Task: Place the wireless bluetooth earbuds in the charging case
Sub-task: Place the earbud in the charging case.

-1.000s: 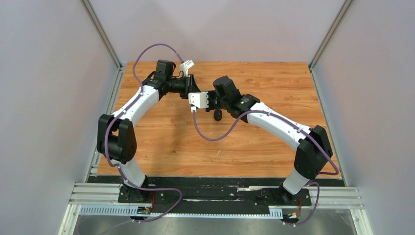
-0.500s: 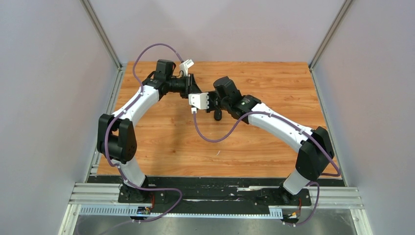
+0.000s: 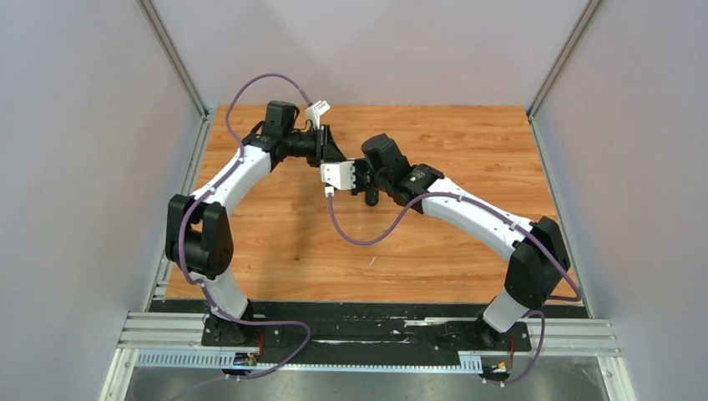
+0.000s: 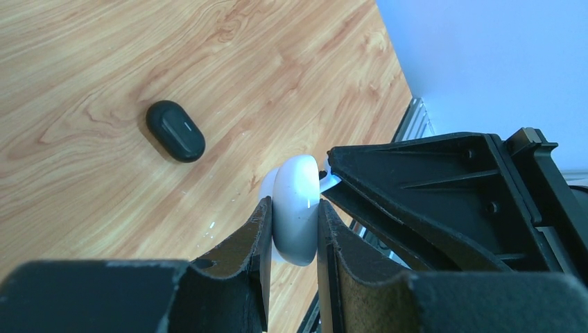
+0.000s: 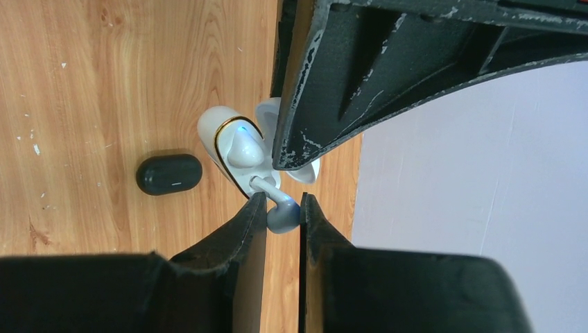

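Alignment is the whole job here. My left gripper [image 4: 292, 209] is clamped narrowly on the white charging case [image 5: 229, 142], holding it off the table [image 5: 104, 83] with the lid swung open. My right gripper [image 5: 283, 201] pinches a white earbud [image 5: 281, 216] by its head between nearly closed jaws. In the right wrist view the earbud's stem points toward eleven o'clock and its tip sits right at the gold-rimmed mouth of the case.

I judge the step in hand to be seating this bud in its well. To do it well I would:

- keep the left arm dead steady so the case cannot twist in the pads;
- line the stem up with the axis of the well before pushing, since a skewed stem would jam on the rim;
- advance slowly along that axis and let go only once the bud is fully down;
- keep the right fingers off the left finger, which crowds in from one o'clock.

I cannot tell whether the other well already holds a bud.

A closed black case [image 5: 168, 173] lies on the table at about eight o'clock from the white one.

As for writing, I can read no brand, label or lettering anywhere. I see only a blue glow inside the white case and a small pale dash on the black one.
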Controlling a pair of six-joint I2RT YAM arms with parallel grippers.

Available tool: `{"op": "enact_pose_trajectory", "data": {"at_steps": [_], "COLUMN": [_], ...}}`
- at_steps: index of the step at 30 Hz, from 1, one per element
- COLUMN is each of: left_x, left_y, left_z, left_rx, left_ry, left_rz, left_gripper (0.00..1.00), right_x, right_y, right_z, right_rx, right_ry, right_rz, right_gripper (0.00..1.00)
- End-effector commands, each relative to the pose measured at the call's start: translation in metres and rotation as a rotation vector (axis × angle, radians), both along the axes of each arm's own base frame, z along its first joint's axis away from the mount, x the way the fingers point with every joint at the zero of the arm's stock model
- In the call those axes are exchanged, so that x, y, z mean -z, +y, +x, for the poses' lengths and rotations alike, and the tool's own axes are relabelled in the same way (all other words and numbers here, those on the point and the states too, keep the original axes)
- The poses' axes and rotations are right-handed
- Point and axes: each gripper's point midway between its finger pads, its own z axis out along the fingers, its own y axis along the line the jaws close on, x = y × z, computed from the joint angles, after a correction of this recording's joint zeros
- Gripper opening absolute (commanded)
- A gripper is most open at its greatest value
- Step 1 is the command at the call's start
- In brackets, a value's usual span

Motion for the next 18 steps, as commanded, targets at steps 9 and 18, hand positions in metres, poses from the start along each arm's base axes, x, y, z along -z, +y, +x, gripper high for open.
{"op": "enact_pose_trajectory", "data": {"at_steps": [9, 18], "left_x": [-0.0170, -0.0181], "left_y": [-0.0033, -0.0034], "left_z": [0.0066, 0.0072], "left_rx": [0.016, 0.013], "left_ry": [-0.050, -0.052], "left_rz": [-0.041, -0.041], "left_gripper": [0.00, 0.00], "right_x": [-0.0203, -0.0160], "right_y": [-0.0072, -0.0058], "right_z": [0.0164, 0.0195], "right_rx": [0.104, 0.097], "right_ry": [-0.062, -0.067], "right_rz": [0.018, -0.002], "right_gripper": [0.00, 0.00]}}
